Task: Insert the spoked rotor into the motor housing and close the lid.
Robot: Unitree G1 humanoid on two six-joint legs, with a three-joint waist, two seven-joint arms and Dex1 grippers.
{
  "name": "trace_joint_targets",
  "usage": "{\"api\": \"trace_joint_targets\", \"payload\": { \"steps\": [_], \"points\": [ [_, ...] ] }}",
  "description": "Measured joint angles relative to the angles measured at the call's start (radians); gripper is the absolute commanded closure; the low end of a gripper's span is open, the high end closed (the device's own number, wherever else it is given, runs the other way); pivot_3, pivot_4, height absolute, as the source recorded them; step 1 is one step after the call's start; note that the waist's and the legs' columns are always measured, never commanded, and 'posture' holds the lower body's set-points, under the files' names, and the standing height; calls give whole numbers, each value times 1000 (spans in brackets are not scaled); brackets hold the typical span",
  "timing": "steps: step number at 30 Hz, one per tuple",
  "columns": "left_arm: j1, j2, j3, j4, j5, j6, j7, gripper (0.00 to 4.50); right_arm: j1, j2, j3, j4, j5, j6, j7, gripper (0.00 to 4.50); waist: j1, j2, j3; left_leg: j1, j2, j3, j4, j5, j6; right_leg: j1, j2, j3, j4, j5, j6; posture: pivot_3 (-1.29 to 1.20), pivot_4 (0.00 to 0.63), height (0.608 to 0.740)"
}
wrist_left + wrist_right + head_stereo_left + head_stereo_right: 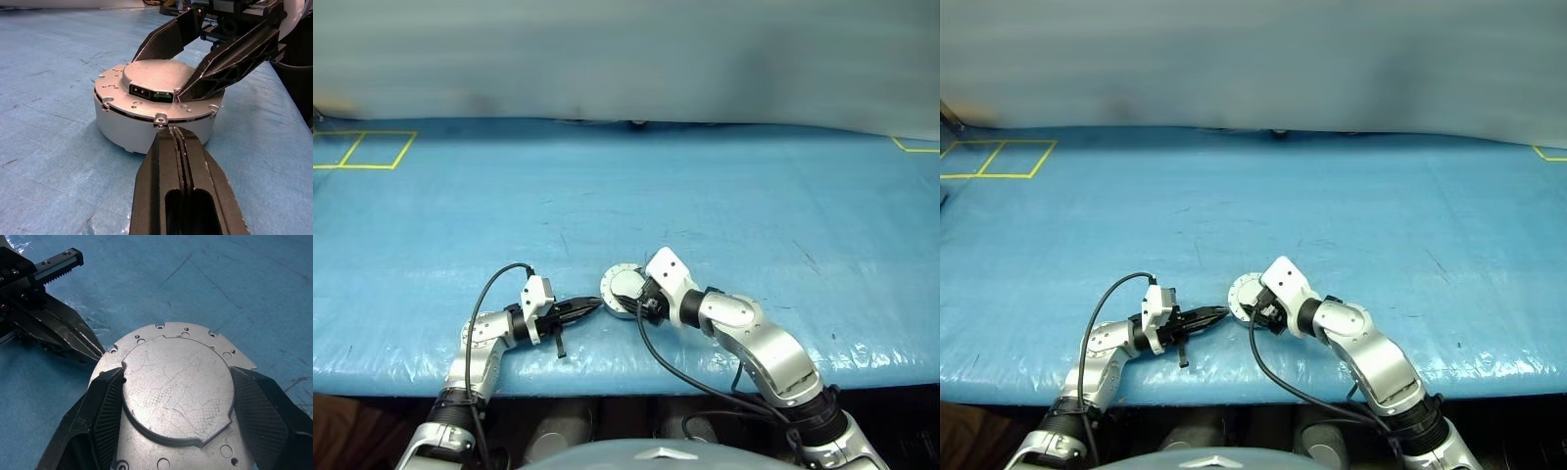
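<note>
The motor housing (122,132) stands on the blue table near the front edge, a round silver-grey cup. Its lid (176,347) lies flat on top with its plain grey outer face up. The spoked rotor is hidden. My right gripper (176,382) reaches over from the right, and its two black fingers (230,63) press against opposite sides of the lid's raised centre disc. My left gripper (171,134) comes in level from the left, shut, its tips touching the rim where lid and housing meet. Both grippers meet at the housing (623,292).
The blue table (705,196) stretches wide behind and to both sides. Yellow tape squares (372,149) mark its far left, and a yellow corner (913,147) marks its far right. The table's front edge (636,387) runs just below the grippers.
</note>
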Motion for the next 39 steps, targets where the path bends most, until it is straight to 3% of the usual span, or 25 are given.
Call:
{"api": "trace_joint_targets", "payload": {
  "steps": [39],
  "points": [
    [-11,-2,-2,36,45,-34,24,4500,-29,-9,43,-20,-36,46,-21,1487,-1,0,0,0,2,0,0,-1,-1,0,1,-1,0,0,0,0,150,740]
  ]
}}
